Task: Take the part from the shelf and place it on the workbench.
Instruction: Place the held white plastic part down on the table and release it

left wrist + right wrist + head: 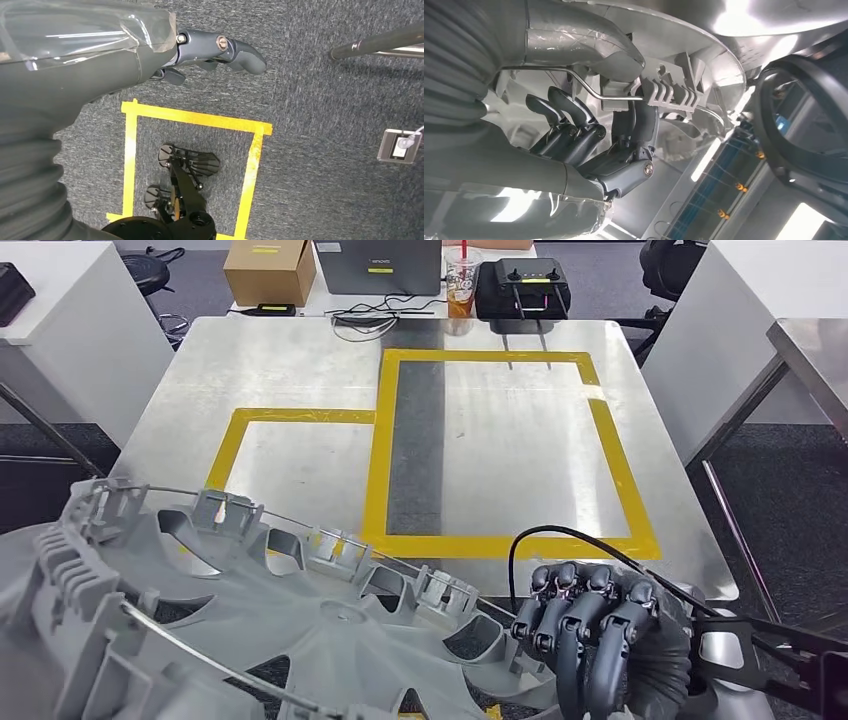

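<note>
Gripping the part (250, 640) by its rim, the right hand (600, 635) has its dark fingers (560, 615) curled over the edge. It's a grey wheel cover with ribbed clips and a wire ring, held low before the desk (300, 370) with yellow tape outlines (500, 540). Left hand (210, 52) hangs over carpet, fingers apart, holding nothing.

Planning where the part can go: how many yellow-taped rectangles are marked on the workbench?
2: a large yellow tape rectangle on the silver metal workbench, and a smaller one adjoining its left side, partly hidden by the grey plastic wheel cover.

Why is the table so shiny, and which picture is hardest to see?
Head view: ceiling lights glare softly off the metal table, yet all is sharp. Right wrist view: hardest, bright blown-out patches around the right hand gripping the grey wheel cover. Left wrist view: evenly lit carpet.
</note>
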You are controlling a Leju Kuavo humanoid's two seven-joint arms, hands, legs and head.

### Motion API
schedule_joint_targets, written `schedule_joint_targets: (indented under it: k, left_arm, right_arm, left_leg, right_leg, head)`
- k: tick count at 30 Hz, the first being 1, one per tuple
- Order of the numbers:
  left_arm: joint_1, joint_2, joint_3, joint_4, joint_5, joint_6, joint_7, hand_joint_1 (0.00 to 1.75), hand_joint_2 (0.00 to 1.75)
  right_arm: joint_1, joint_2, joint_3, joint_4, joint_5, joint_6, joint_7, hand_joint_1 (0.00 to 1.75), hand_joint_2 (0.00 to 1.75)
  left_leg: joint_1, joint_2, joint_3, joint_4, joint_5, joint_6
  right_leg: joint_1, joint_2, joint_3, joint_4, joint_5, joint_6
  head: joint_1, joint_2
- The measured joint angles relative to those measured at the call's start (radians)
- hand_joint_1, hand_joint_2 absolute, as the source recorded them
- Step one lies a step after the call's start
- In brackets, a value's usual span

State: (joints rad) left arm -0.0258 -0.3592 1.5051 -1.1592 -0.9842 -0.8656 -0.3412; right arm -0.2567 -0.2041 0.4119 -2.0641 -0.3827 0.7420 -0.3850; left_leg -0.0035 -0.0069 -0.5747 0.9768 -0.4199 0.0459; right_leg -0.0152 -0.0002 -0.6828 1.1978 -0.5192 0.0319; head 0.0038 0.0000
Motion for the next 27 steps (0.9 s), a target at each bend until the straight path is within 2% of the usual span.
schedule_joint_targets:
  k: [1, 2, 3, 5, 7, 8, 9, 11, 12, 13, 14, 15, 16, 18, 19, 21, 23, 24, 25, 27]
  left_arm:
    - [0.0, 0.0, 0.0, 0.0, 0.0, 0.001, -0.001, 0.0, 1.75]
    - [0.0, 0.0, 0.0, 0.0, 0.0, 0.002, -0.001, 0.0, 1.75]
    - [0.0, 0.0, 0.001, 0.001, 0.0, 0.002, -0.003, 0.0, 1.75]
    - [0.0, 0.0, 0.001, 0.001, 0.002, 0.006, -0.005, 0.0, 1.75]
    - [0.001, -0.001, 0.001, 0.001, 0.013, 0.012, -0.005, 0.0, 1.75]
    - [0.001, -0.001, 0.001, 0.001, 0.022, 0.014, -0.003, 0.0, 1.75]
    - [0.002, 0.0, 0.002, 0.001, 0.031, 0.017, -0.002, 0.0, 1.75]
    - [0.004, 0.001, 0.002, 0.001, 0.048, 0.019, 0.003, 0.0, 1.75]
    - [0.006, 0.001, 0.002, 0.001, 0.053, 0.019, 0.005, 0.0, 1.75]
    - [0.008, 0.001, 0.002, 0.002, 0.056, 0.019, 0.008, 0.0, 1.75]
    - [0.009, 0.001, 0.002, 0.002, 0.058, 0.019, 0.009, 0.0, 1.75]
    - [0.01, 0.001, 0.002, 0.002, 0.059, 0.019, 0.009, 0.0, 1.75]
    - [0.011, 0.001, 0.002, 0.002, 0.059, 0.019, 0.009, 0.0, 1.75]
    - [0.011, 0.002, 0.002, 0.002, 0.06, 0.019, 0.009, 0.0, 1.75]
    - [0.011, 0.002, 0.002, 0.002, 0.061, 0.019, 0.009, 0.0, 1.75]
    - [0.012, 0.002, 0.002, 0.002, 0.067, 0.019, 0.01, 0.0, 1.75]
    - [0.012, 0.002, 0.002, 0.002, 0.082, 0.019, 0.014, 0.0, 1.75]
    - [0.012, 0.001, 0.001, 0.001, 0.092, 0.019, 0.017, 0.0, 1.75]
    - [0.012, 0.001, 0.001, 0.001, 0.1, 0.018, 0.021, 0.0, 1.75]
    - [0.014, 0.001, 0.001, 0.001, 0.112, 0.012, 0.026, 0.0, 1.75]
  right_arm:
    - [0.0, -0.004, -0.005, 0.0, 0.013, -0.007, -0.001, 1.73, 1.75]
    - [0.0, -0.009, -0.011, 0.001, 0.026, -0.016, -0.003, 1.73, 1.75]
    - [0.0, -0.015, -0.019, 0.003, 0.04, -0.024, -0.005, 1.73, 1.75]
    - [0.003, -0.026, -0.037, 0.007, 0.071, -0.041, -0.01, 1.73, 1.75]
    - [0.007, -0.036, -0.058, 0.014, 0.114, -0.066, -0.007, 1.73, 1.75]
    - [0.008, -0.041, -0.069, 0.02, 0.141, -0.083, -0.002, 1.73, 1.75]
    - [0.009, -0.046, -0.08, 0.027, 0.168, -0.1, 0.003, 1.73, 1.75]
    - [0.01, -0.058, -0.101, 0.047, 0.227, -0.135, 0.013, 1.73, 1.75]
    - [0.011, -0.064, -0.109, 0.06, 0.257, -0.151, 0.015, 1.73, 1.75]
    - [0.011, -0.072, -0.117, 0.074, 0.289, -0.167, 0.017, 1.73, 1.75]
    - [0.011, -0.08, -0.124, 0.087, 0.317, -0.18, 0.018, 1.73, 1.75]
    - [0.01, -0.088, -0.13, 0.099, 0.337, -0.189, 0.018, 1.73, 1.75]
    - [0.01, -0.095, -0.136, 0.109, 0.352, -0.194, 0.018, 1.73, 1.75]
    - [0.007, -0.105, -0.145, 0.122, 0.364, -0.199, 0.018, 1.73, 1.75]
    - [0.005, -0.109, -0.148, 0.128, 0.372, -0.203, 0.019, 1.73, 1.75]
    - [-0.003, -0.118, -0.15, 0.138, 0.415, -0.222, 0.024, 1.73, 1.75]
    - [-0.025, -0.133, -0.148, 0.159, 0.5, -0.258, 0.04, 1.73, 1.75]
    - [-0.046, -0.144, -0.144, 0.177, 0.55, -0.278, 0.053, 1.73, 1.75]
    - [-0.069, -0.157, -0.137, 0.201, 0.603, -0.298, 0.067, 1.73, 1.75]
    - [-0.121, -0.179, -0.113, 0.258, 0.711, -0.328, 0.098, 1.73, 1.75]
  left_leg:
    - [0.0, -0.002, 0.0, 0.005, -0.004, -0.004]
    - [-0.001, -0.003, -0.002, 0.012, -0.009, -0.009]
    - [-0.003, -0.004, -0.004, 0.018, -0.014, -0.014]
    - [-0.005, -0.005, -0.007, 0.024, -0.018, -0.023]
    - [-0.003, -0.004, -0.011, 0.031, -0.025, -0.031]
    - [-0.001, -0.003, -0.02, 0.052, -0.04, -0.036]
    - [0.001, -0.002, -0.039, 0.092, -0.064, -0.042]
    - [0.007, 0.0, -0.102, 0.224, -0.128, -0.052]
    - [0.01, 0.0, -0.133, 0.285, -0.15, -0.055]
    - [0.012, 0.001, -0.15, 0.317, -0.155, -0.056]
    - [0.014, 0.001, -0.147, 0.308, -0.14, -0.057]
    - [0.015, 0.001, -0.124, 0.259, -0.109, -0.055]
    - [0.016, 0.001, -0.086, 0.184, -0.072, -0.053]
    - [0.011, 0.001, -0.027, 0.063, -0.031, -0.046]
    - [0.008, 0.001, -0.016, 0.037, -0.027, -0.042]
    - [0.003, 0.001, -0.014, 0.03, -0.029, -0.031]
    - [0.006, 0.001, -0.003, 0.017, -0.021, -0.017]
    - [0.008, 0.001, 0.003, 0.01, -0.016, -0.01]
    - [0.009, 0.001, 0.005, 0.006, -0.012, -0.005]
    - [0.006, 0.0, 0.003, 0.005, -0.011, 0.0]
  right_leg:
    - [-0.002, -0.001, 0.035, -0.076, 0.03, 0.007]
    - [-0.003, -0.001, 0.066, -0.141, 0.055, 0.008]
    - [-0.003, -0.001, 0.087, -0.182, 0.07, 0.003]
    - [0.001, 0.0, 0.094, -0.194, 0.076, -0.013]
    - [-0.004, 0.001, 0.095, -0.195, 0.078, -0.024]
    - [-0.007, 0.0, 0.097, -0.196, 0.078, -0.029]
    - [-0.011, 0.0, 0.098, -0.197, 0.078, -0.033]
    - [-0.01, 0.0, 0.098, -0.197, 0.077, -0.035]
    - [-0.01, -0.001, 0.097, -0.196, 0.077, -0.035]
    - [-0.009, -0.001, 0.097, -0.196, 0.077, -0.035]
    - [-0.009, 0.0, 0.097, -0.196, 0.076, -0.035]
    - [-0.009, 0.0, 0.099, -0.196, 0.076, -0.034]
    - [-0.009, 0.0, 0.1, -0.196, 0.076, -0.034]
    - [-0.006, 0.0, 0.099, -0.196, 0.076, -0.03]
    - [-0.004, 0.001, 0.098, -0.196, 0.077, -0.026]
    - [-0.004, 0.001, 0.097, -0.2, 0.079, -0.014]
    - [-0.005, 0.001, 0.091, -0.187, 0.069, -0.006]
    - [-0.005, 0.0, 0.074, -0.153, 0.052, -0.007]
    - [-0.005, 0.0, 0.045, -0.095, 0.027, -0.011]
    - [-0.004, 0.0, -0.026, 0.048, -0.023, -0.015]
  head:
    - [0.0, 0.0]
    - [0.0, 0.0]
    - [0.0, 0.0]
    - [0.0, 0.0]
    - [-0.001, 0.0]
    - [-0.003, 0.0]
    - [-0.006, 0.0]
    - [-0.01, 0.0]
    - [-0.01, 0.0]
    - [-0.01, 0.0]
    - [-0.01, 0.0]
    - [-0.01, 0.0]
    - [-0.01, 0.0]
    - [-0.01, 0.0]
    - [-0.01, 0.0]
    - [-0.01, 0.0]
    - [-0.009, 0.0]
    - [-0.008, 0.0]
    - [-0.007, 0.0]
    - [-0.006, 0.0]
